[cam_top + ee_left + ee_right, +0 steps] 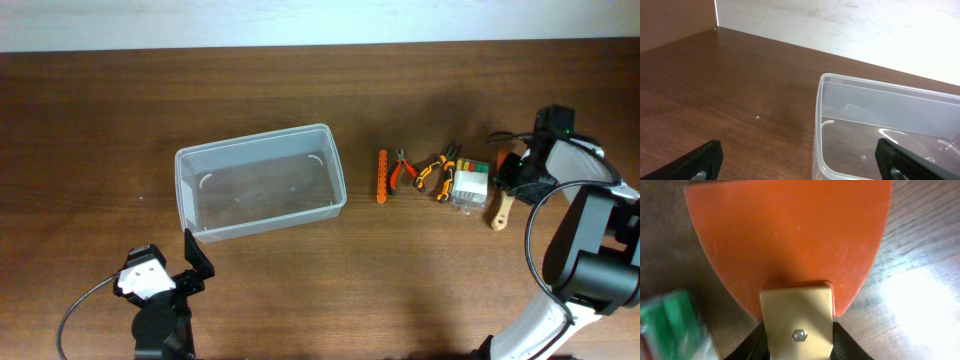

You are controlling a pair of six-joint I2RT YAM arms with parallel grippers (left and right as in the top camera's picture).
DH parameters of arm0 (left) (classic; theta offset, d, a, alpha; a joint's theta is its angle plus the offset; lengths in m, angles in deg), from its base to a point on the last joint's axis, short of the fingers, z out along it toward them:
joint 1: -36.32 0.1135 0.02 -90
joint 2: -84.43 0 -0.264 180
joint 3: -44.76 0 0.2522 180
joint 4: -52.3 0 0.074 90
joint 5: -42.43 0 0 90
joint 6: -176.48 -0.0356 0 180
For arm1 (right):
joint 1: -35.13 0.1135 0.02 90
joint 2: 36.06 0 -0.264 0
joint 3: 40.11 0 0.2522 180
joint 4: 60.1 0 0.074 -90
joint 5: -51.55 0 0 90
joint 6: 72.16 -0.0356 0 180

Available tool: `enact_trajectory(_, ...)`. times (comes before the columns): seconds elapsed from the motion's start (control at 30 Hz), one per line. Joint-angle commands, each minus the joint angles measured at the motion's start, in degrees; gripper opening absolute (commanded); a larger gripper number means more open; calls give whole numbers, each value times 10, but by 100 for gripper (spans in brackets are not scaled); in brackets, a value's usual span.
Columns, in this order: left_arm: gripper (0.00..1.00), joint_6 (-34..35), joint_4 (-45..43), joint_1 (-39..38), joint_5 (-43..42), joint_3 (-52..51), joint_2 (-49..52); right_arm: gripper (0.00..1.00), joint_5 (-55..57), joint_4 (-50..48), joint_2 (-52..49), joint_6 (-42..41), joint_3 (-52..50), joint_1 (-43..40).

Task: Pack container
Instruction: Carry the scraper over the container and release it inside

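A dark wooden table (90, 120) meets a pale wall (865, 30). The container (258, 182) sits mid-table. Near its front corner the left gripper (799, 150) gapes wide; far right of it, the right gripper (801, 342) pinches a scraper (790, 235).

The clear rectangular container (260, 182) sits upright and empty on the table, slightly askew.

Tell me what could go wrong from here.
1. The right hand grips the scraper by its narrow handle, so the wide blade might tilt or slip when lifted.
2. The small clear box lies close beside it and could get knocked.
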Motion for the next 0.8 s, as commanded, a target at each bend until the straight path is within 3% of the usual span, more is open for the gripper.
enact_trajectory(0.0, 99, -5, 0, -2, 2, -2, -3, 24, 0, 42, 19, -3, 90, 1)
enact_trajectory(0.27, 99, -5, 0, -2, 2, -2, -3, 17, -92, 209, 77, 12, 308, 54)
enact_trajectory(0.37, 99, -5, 0, -2, 2, -2, -3, 15, -148, 235, 99, 55, 359, 108)
enact_trajectory(0.47, 99, -5, 0, -2, 2, -2, -3, 6, -170, 235, 117, 98, 373, 182)
enact_trajectory(0.63, 99, -5, 0, -2, 2, -2, -3, 4, -172, 236, 110, 212, 369, 327)
enact_trajectory(0.77, 99, -5, 0, -2, 2, -2, -3, 4, -172, 238, 76, 369, 369, 450)
